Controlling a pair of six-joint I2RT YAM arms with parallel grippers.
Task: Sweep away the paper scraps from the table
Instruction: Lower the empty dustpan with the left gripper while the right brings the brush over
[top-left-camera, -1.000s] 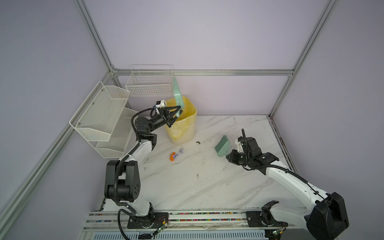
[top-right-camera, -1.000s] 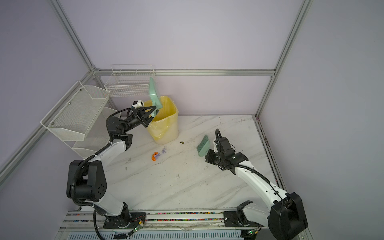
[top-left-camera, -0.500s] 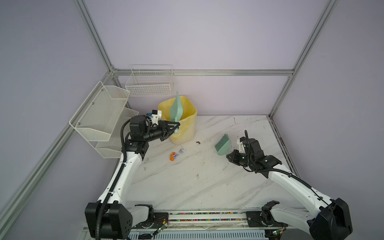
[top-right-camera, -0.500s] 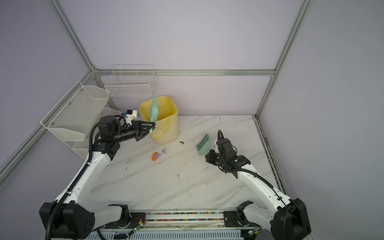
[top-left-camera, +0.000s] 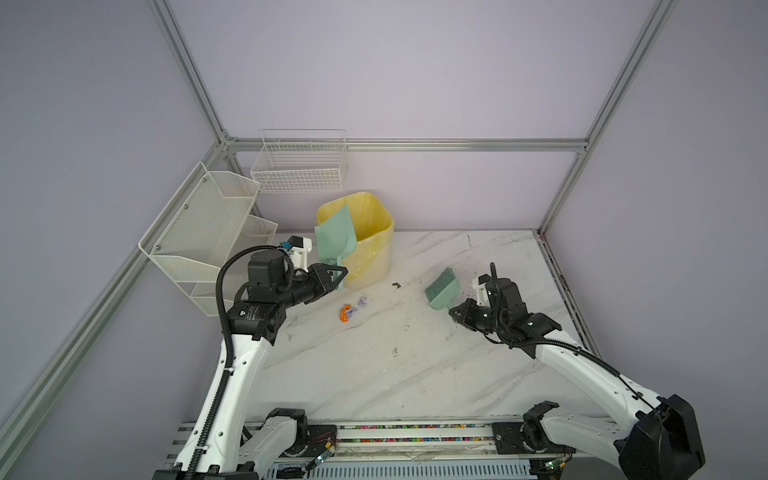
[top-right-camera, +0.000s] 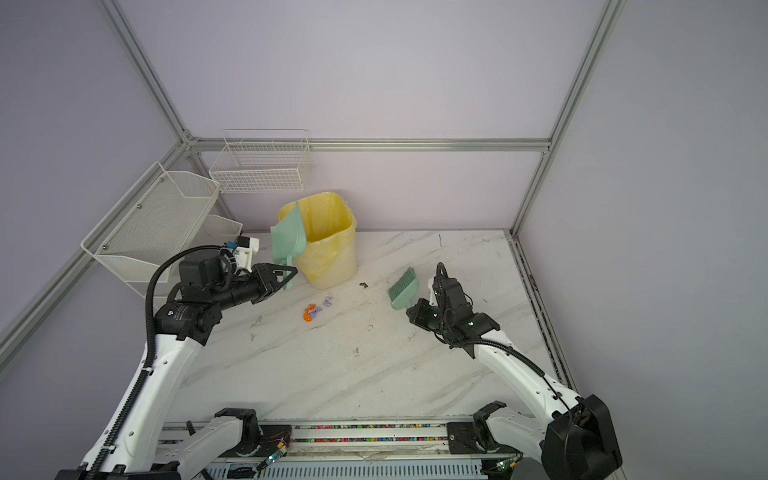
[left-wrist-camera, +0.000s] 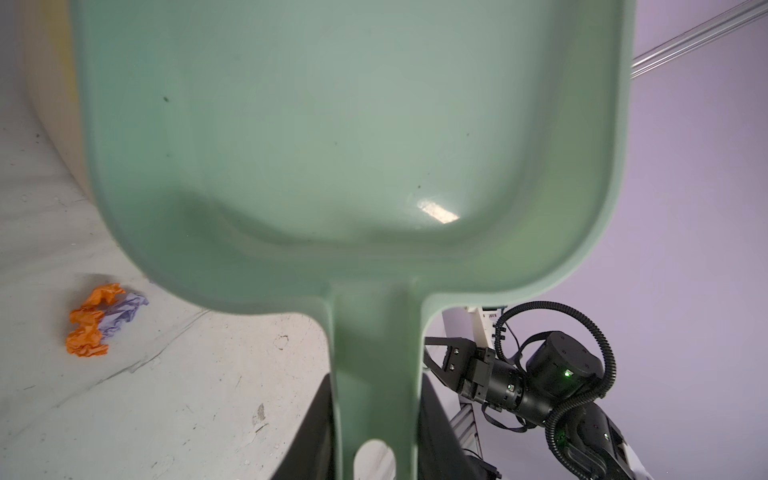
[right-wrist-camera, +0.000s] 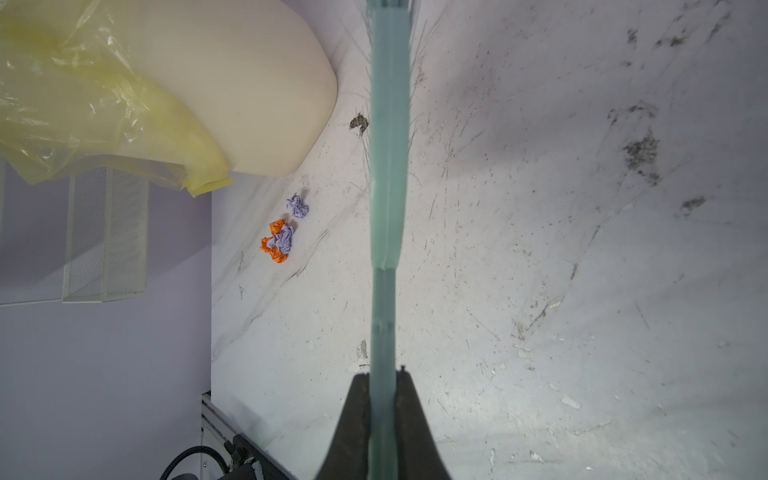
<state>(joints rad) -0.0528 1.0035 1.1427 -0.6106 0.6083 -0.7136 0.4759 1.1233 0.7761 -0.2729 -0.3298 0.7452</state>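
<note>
Pale lilac walls (top-left-camera: 415, 62) close in the scene on three sides under soft, even light. Aluminium frame posts (top-left-camera: 189, 70) slant up from both back corners, joined by a horizontal rail (top-left-camera: 457, 145) across the back wall. A white wire basket (top-left-camera: 299, 166) hangs from that rail, above and behind the left claw (top-left-camera: 337, 277). A tiered white mesh shelf (top-left-camera: 208, 224) is fixed to the side wall, on that claw's outer side. A cream bin (top-left-camera: 370, 257) with a yellow liner stands just beyond its tips.

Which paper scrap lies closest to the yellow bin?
The lone lilac wad; it sits apart from the orange-and-lilac clump, on the side toward the bin.
</note>
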